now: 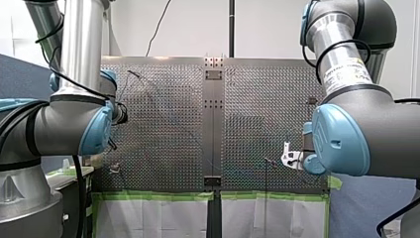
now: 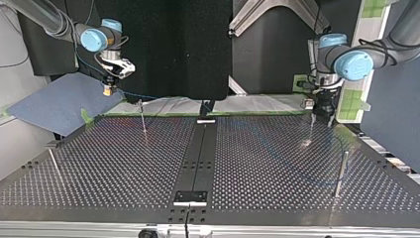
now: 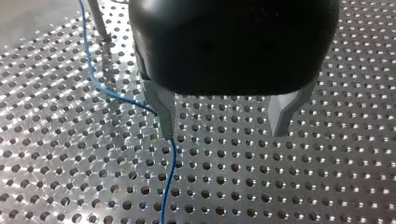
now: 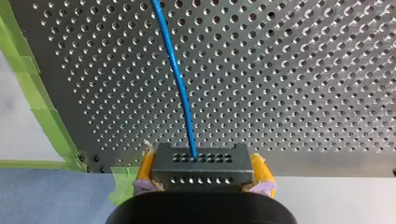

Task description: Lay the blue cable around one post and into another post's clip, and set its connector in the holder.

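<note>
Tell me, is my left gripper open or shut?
Open. The left gripper shows two metal fingers standing apart in its wrist view, bare table between them.

We count two arms, the left arm (image 1: 69,124) and the right arm (image 1: 361,129), and two grippers, the left gripper (image 3: 222,133) and the right gripper (image 2: 107,90). We see one blue cable (image 4: 180,79), one connector (image 4: 201,168) and one perforated table (image 2: 257,163) with one centre strip (image 2: 198,148). We make out four thin posts (image 2: 142,119), two on each side of that centre strip.
</note>
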Motion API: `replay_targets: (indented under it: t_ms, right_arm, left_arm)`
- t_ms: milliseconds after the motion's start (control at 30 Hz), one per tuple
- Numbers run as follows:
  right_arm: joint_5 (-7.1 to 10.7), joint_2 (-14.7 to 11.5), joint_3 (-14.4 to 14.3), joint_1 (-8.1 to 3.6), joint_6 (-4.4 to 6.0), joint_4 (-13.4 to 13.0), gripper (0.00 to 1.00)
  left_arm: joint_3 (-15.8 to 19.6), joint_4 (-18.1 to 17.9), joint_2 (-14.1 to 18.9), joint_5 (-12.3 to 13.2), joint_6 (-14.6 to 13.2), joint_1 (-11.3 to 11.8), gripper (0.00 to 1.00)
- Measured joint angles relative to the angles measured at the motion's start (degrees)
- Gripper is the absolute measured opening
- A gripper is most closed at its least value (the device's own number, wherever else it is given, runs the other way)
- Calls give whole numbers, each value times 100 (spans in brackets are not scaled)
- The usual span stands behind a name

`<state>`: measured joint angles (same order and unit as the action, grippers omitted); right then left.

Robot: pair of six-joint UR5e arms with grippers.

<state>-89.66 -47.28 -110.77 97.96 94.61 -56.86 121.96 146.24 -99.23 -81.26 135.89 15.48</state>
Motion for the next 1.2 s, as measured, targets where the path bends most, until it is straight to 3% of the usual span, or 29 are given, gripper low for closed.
replay_targets:
  t_ms: [200,533,667,1000,1200]
  right_arm:
    - [-8,1,-1,0,-3,27,17]
    - [-1,1,4,-17,13,-14,17]
    - [0,1,5,-22,15,-18,17]
    - [9,0,5,-2,21,-43,17]
    - [10,0,12,0,21,-48,17]
  left_arm:
    - [291,9,271,-203,-122,-3,100]
    - [639,444,748,-674,-455,-47,100]
    - [529,667,970,-846,-649,-77,100]
    - [38,1179,1484,-904,-1053,-75,100]
    - [-231,1449,1754,-1105,-1299,-59,100]
